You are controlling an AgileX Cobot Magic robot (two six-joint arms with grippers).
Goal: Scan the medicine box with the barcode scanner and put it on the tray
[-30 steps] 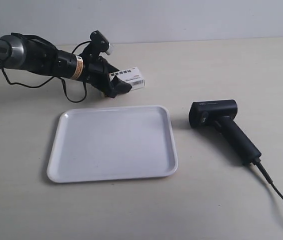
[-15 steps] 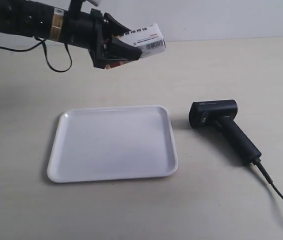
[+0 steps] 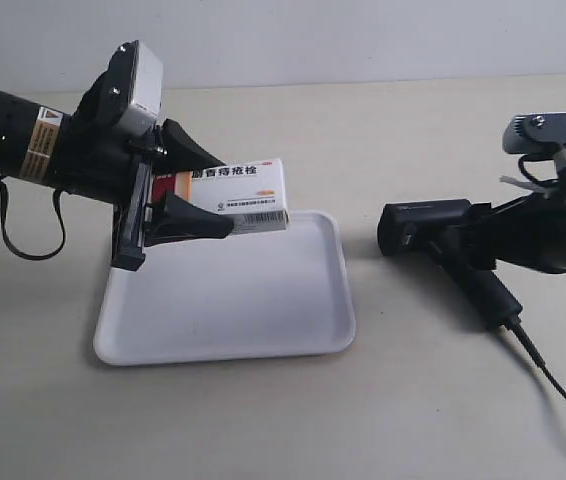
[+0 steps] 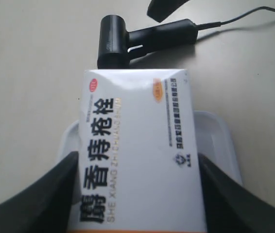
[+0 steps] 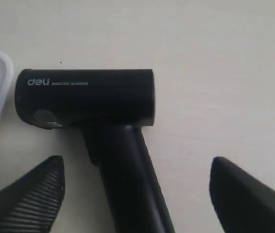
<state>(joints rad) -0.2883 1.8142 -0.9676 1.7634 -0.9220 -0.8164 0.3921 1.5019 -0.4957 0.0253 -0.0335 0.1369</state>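
Note:
My left gripper (image 3: 203, 190) is shut on the white medicine box (image 3: 235, 195) and holds it in the air above the far edge of the white tray (image 3: 263, 310). In the left wrist view the box (image 4: 137, 145) fills the space between both fingers, with black text facing the camera. The black barcode scanner (image 3: 443, 250) lies on the table to the right of the tray. My right gripper (image 5: 135, 187) is open, its fingers on either side of the scanner's handle (image 5: 128, 174) without touching it. The scanner head (image 5: 84, 97) lies on its side.
The scanner's black cable (image 3: 558, 390) runs off toward the near right corner of the table. The pale tabletop (image 3: 363, 130) extends behind the tray. In the left wrist view the scanner (image 4: 142, 41) lies beyond the box, and the tray rim (image 4: 220, 141) shows beneath the box.
The left arm has lifted the box and turned it, from the table behind the tray to just above the tray's far edge. The right arm has come into view over the scanner's handle.

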